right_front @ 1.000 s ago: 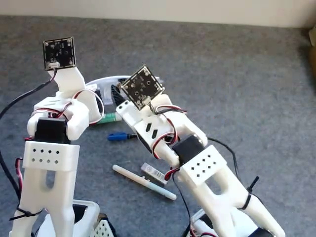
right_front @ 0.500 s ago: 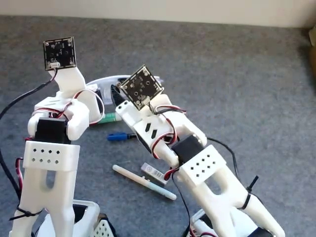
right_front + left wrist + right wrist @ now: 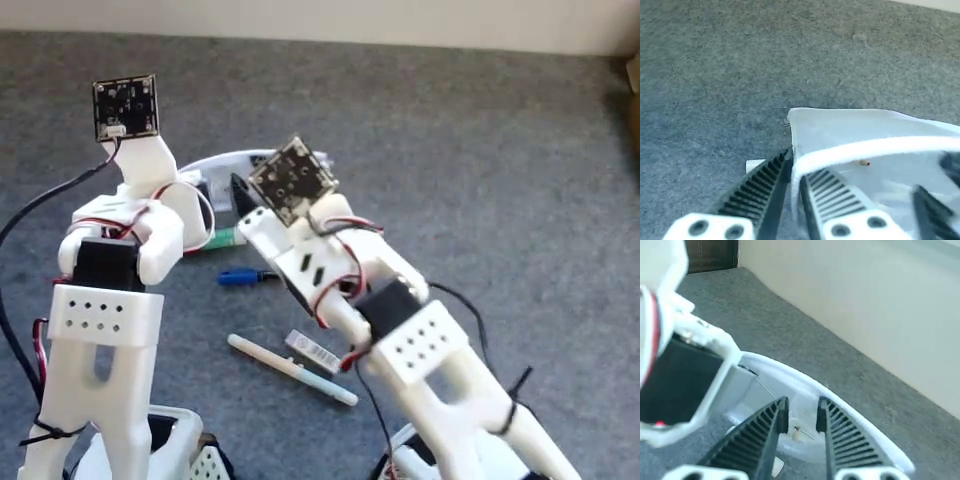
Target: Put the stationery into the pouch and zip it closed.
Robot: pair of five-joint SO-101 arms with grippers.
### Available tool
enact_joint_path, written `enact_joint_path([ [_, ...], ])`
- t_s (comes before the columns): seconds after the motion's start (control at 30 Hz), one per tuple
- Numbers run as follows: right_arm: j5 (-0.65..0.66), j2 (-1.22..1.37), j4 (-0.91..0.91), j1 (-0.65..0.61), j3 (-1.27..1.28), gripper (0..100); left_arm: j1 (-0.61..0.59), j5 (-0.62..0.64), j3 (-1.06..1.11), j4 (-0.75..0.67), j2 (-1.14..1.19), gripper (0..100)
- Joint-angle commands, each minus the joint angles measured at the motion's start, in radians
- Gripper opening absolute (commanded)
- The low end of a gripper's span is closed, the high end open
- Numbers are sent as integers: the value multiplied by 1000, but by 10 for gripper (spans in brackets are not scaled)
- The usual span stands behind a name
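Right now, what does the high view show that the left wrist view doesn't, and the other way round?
High view, not the left wrist view: the stationery lying loose on the table, namely a white pen, a blue piece, a green marker and a small flat block. Left wrist view, not the high view: a close look at the left gripper shut on the rim of the pouch. Both: the white pouch and the grey table surface.

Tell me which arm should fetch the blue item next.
Right, probably: the left end effector is shut on the pouch rim, while the right end effector is open above the pouch.
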Motion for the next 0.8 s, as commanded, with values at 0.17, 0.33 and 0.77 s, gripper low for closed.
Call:
enact_joint_path([
  [0.17, 5, -208, 147, -5, -51, 94, 8, 12, 21, -5, 18, 9],
  [0.33, 2, -208, 302, -5, -171, 94, 7, 12, 21, -5, 18, 9],
  [0.77, 0, -216, 615, -4, -280, 94, 7, 14, 21, -5, 18, 8],
])
